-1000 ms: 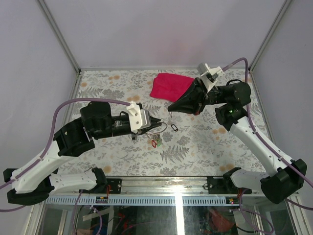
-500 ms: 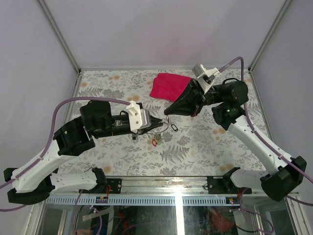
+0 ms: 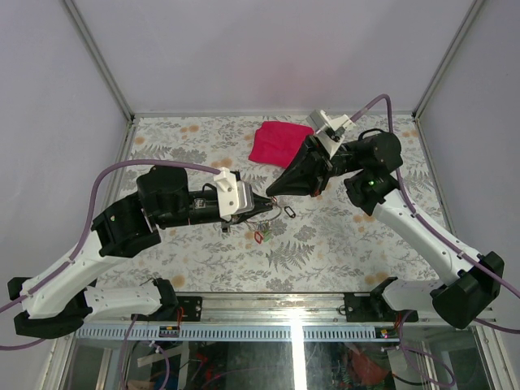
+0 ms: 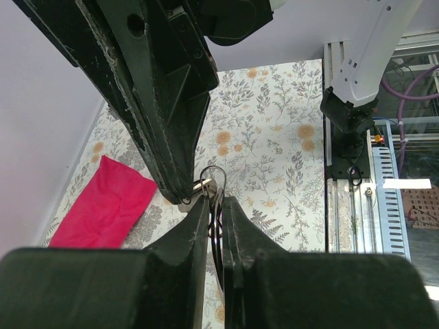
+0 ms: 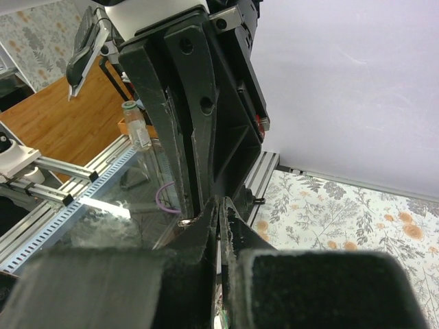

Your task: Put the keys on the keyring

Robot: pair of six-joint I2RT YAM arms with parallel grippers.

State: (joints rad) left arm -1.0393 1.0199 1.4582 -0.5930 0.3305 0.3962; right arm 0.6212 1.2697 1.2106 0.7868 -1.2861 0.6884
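Overhead view of a floral-patterned table (image 3: 341,244) inside a white-walled enclosure, with both arms I am driving reaching in toward the middle. The left arm (image 3: 171,203) comes in from the left, the right arm (image 3: 370,162) from the far right, and their tips meet almost nose to nose just left of centre.

The left jaws are drawn narrow on the keyring (image 4: 213,175), a thin silver wire loop. In the left wrist view the loop stands up out of the slim gap between the two black fingers (image 4: 193,226).

The right jaws are pressed fully together. Their pointed tip sits right against the top of the loop, and a small silver piece (image 4: 204,184) shows at that tip (I cannot tell whether it is pinched there or only touching).

Just near of the two tips, keys (image 3: 261,236) with red and green tags hang from the loop. A key with a black tag (image 3: 290,213) rests slightly to their right.

A red cloth (image 3: 280,142) lies crumpled toward the far side of the table, partly under the right arm.
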